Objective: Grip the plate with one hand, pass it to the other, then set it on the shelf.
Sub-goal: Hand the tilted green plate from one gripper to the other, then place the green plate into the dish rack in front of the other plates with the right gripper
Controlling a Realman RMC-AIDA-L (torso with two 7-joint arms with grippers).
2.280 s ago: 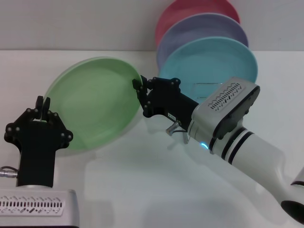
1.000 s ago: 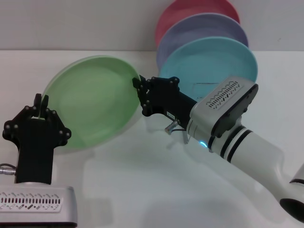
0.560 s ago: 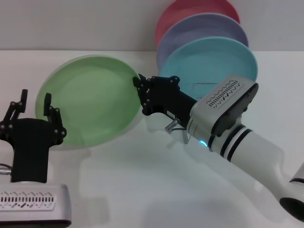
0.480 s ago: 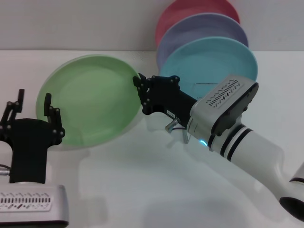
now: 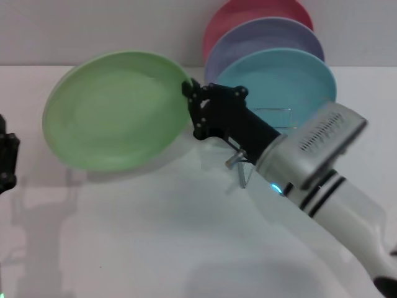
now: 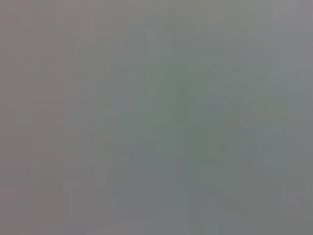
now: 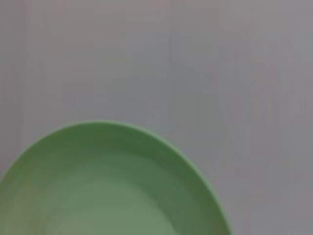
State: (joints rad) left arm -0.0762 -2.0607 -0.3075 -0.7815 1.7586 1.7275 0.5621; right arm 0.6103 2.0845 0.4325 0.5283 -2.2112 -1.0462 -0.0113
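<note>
Green plate point(image 5: 115, 108) hangs above the white surface point(image 5: 155, 236), its rim clamped in the right gripper's point(image 5: 193, 112) jaws. Handover looks complete; next it must go into the wire shelf point(image 5: 243, 166) beneath them. Left gripper point(image 5: 6, 158) sits aside; its jaws are opening.

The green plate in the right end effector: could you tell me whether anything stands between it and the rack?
Nothing visible blocks the way. The right end effector holds the green plate by its rim, up off the table. The wire rack lies just beyond, partly hidden behind the arm, with the blue plate standing behind.
</note>
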